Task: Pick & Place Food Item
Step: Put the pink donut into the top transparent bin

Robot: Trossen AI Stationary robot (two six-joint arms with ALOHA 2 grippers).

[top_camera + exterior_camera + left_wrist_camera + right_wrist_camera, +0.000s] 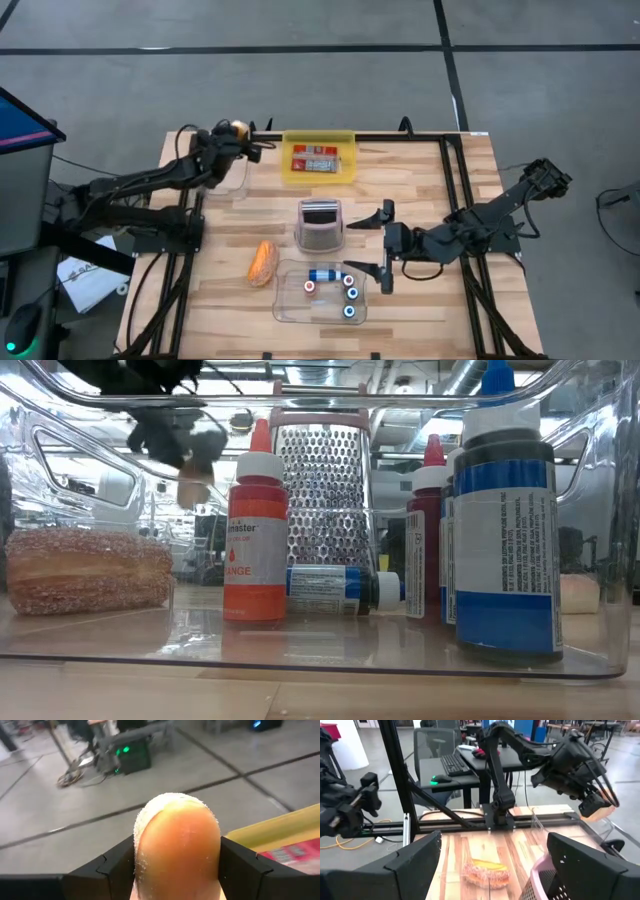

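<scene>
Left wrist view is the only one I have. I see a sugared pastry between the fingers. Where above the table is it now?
Observer: The left gripper holds the pastry at the far edge, over a clear container beside the yellow tray.
Operator: Is another pastry left?
Observer: Yes, one lies on the table, left of the clear bin: the second pastry.
Operator: And the right gripper?
Observer: The right gripper is open and empty, near the grater.
</scene>
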